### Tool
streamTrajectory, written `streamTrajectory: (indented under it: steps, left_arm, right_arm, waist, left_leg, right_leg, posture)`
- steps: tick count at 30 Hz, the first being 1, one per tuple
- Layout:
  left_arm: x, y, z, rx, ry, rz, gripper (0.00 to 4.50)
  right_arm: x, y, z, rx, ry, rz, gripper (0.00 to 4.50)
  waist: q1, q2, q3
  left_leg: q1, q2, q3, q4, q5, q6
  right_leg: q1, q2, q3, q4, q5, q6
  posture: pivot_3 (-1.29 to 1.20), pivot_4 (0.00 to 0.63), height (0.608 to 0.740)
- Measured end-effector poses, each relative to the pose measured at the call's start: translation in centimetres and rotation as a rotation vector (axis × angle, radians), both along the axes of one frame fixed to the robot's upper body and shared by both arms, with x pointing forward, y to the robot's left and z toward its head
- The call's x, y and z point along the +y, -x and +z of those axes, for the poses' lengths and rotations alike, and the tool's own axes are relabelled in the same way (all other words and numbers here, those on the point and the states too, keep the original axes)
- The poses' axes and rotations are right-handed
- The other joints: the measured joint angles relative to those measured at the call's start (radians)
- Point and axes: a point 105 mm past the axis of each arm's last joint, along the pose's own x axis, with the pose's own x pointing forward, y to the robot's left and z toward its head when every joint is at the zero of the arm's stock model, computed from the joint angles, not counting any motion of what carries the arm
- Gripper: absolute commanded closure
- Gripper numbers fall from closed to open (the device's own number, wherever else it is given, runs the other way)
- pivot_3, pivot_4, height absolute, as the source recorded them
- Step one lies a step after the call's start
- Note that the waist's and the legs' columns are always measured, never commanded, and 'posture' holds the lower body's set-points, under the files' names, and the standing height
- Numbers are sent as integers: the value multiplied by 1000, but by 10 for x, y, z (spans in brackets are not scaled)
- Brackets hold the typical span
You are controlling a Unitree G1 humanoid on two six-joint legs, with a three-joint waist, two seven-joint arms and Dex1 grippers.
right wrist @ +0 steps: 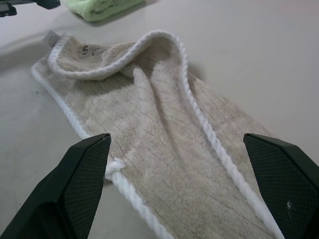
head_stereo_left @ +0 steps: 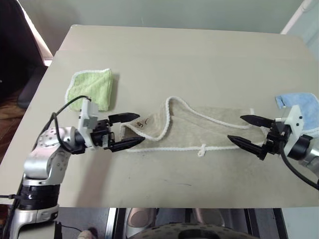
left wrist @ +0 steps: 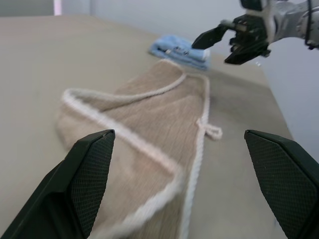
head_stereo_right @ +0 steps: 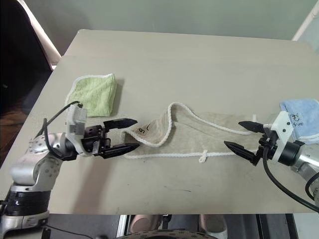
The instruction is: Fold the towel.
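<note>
We saw the towel (head_stereo_left: 199,130) mid-frame on the table (head_stereo_left: 199,59), soft, light, floppy. Left gripper (head_stereo_left: 130,132) & right gripper (head_stereo_left: 244,128) both spread wide, empty; we'd pinch corded end corners.

towel (head_stereo_left: 199,129): beige terry cloth, ribbed nap, white corded edging (twisted rope look)
green towel (head_stereo_left: 92,88): soft looped cloth
blue towel (head_stereo_left: 304,110): soft cloth
table (head_stereo_left: 189,59): smooth matt beige
left gripper (head_stereo_left: 130,130): matt black plastic fingers, cross-hatched pads
</note>
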Motion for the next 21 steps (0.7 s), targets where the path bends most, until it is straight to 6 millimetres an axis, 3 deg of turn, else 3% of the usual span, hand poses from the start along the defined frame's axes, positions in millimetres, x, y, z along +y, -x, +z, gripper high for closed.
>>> streamTrajectory:
  steps: [8, 12, 21]
  left_arm:
    - [-11, -5, 4, -21, -1, -10, 10]
    - [-14, -7, 7, -39, 4, -7, 10]
    - [-23, -12, 13, -99, 21, -7, 10]
  right_arm:
    - [-3, 0, 1, -8, 19, -14, 0]
    - [-17, -10, 2, -74, 108, -72, 0]
    - [-42, -27, -22, -161, 299, -122, 0]
  waist:
    - [0, 0, 0]
    - [0, 0, 0]
    - [0, 1, 0]
  left_leg:
    - [0, 0, 0, 0, 0, 0]
    - [0, 0, 0, 0, 1, 2]
    - [0, 0, 0, 0, 1, 4]
  right_leg:
    - [0, 0, 0, 1, 0, 0]
    - [0, 0, 0, 1, 0, 0]
    - [0, 0, 0, 1, 1, 1]
  posture:
    - [0, 150, 728]
    - [0, 150, 728]
    - [0, 150, 728]
